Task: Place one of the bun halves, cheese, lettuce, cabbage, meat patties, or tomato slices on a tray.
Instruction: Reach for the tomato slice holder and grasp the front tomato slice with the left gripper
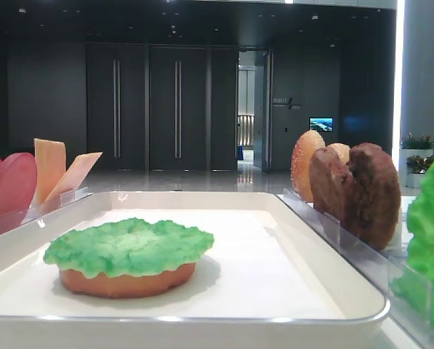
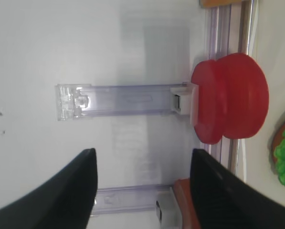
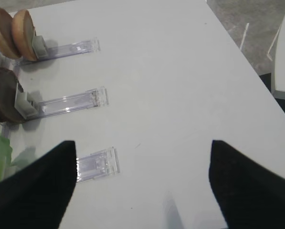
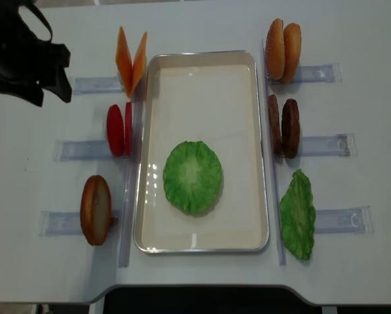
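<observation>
Two smooth pinkish-red round tomato slices [image 4: 120, 129] upright in a clear plastic rack [image 4: 84, 149], just off the nine o'clock rim of the large white shallow tray [image 4: 205, 65]. On the tray already: bun half under ruffled green lettuce [image 4: 192, 176]. Black left gripper [image 4: 31, 65] at ten o'clock of the slices, well apart, fingers spread wide, holding nothing. Best approached edge-on, straddling one disc only, closing gently. Right gripper [image 3: 142, 186] likewise spread and empty over bare table.
</observation>
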Controlling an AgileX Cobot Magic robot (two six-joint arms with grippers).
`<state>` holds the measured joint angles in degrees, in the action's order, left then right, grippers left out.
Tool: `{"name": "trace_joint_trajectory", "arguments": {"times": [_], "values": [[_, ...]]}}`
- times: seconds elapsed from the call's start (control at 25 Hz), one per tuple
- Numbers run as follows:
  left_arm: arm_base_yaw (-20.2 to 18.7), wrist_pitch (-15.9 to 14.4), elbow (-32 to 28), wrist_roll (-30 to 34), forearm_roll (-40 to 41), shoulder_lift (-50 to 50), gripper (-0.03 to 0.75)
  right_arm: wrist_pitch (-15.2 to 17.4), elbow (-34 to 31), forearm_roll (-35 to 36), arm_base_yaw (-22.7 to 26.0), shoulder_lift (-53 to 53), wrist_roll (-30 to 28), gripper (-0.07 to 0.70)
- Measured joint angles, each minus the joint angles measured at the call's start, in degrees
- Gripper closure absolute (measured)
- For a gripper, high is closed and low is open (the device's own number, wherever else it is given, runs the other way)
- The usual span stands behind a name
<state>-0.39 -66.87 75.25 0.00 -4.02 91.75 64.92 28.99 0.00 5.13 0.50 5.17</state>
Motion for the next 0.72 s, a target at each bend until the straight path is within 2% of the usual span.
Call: {"name": "trace_joint_trajectory", "arguments": {"times": [0.24,0.72], "values": [[0.0,-2.0,4.4,0.0,0.0,4.2,0.245,0.0,0.0,0.0,0.0,0.0,0.0,0.092],[-0.1,-2.2,4.7,0.0,-1.1,4.9,0.245,0.0,0.0,0.0,0.0,0.0,0.0,0.092]]}}
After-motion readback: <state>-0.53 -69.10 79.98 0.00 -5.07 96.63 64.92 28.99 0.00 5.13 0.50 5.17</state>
